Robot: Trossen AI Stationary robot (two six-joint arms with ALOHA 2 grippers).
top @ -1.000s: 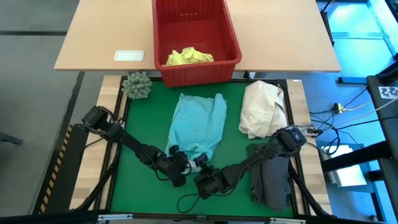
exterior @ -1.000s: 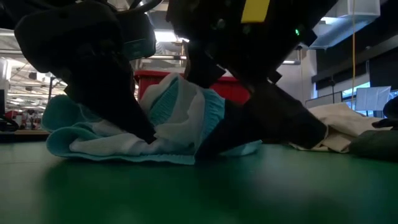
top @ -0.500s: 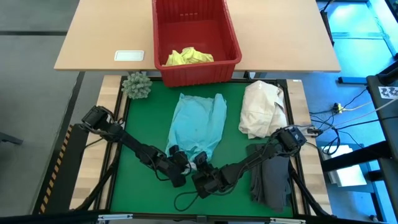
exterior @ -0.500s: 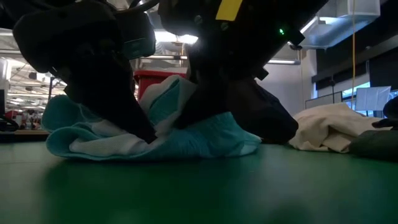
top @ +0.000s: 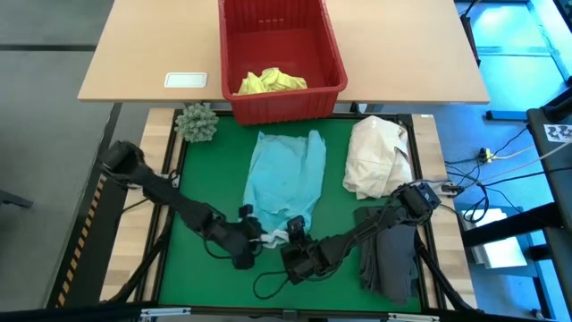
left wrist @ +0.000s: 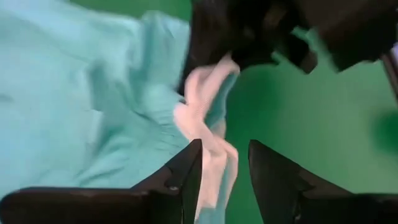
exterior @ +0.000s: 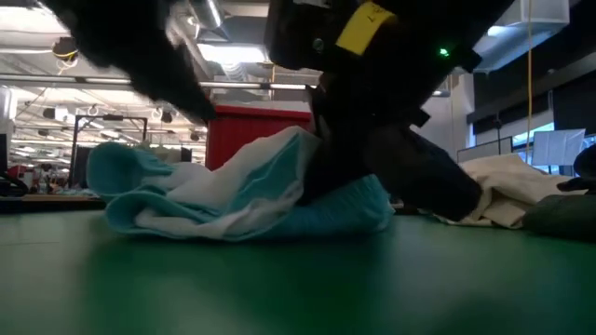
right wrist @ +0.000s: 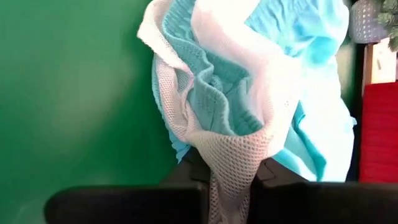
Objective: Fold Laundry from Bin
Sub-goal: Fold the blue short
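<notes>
A light turquoise-blue garment point(top: 286, 174) of the laundry lies spread lengthwise on the green mat. Its near end point(exterior: 242, 191) is bunched up and shows white mesh lining. My right gripper point(top: 292, 233) is shut on that bunched end. My left gripper point(top: 256, 235) stands open just left of it, raised above the cloth and touching nothing. Its two fingers point(left wrist: 186, 177) frame the lining below. The red bin point(top: 281, 98) stands beyond the mat's far edge, and a yellow garment point(top: 271, 82) lies in it. My right gripper pinches the garment's bunched near end point(right wrist: 229, 163) between its two fingers, taking white mesh lining and turquoise folds together in several layers. The fingers slant down from the table's near right. The gathered end stands up from the mat while the rest of the garment lies flat.
A cream-white cloth bundle point(top: 377, 156) lies at the mat's right. A dark grey garment point(top: 393, 255) lies near the right front corner. A green spiky ball point(top: 196, 121) sits at the far left corner. A white card point(top: 185, 80) lies on the wooden table beside the bin.
My left gripper has opened, let go of the bunched end and risen clear, drawing slightly toward the table's left edge. My right gripper has shut on that end and rolled a little. The raised folds have sagged lower onto the mat.
</notes>
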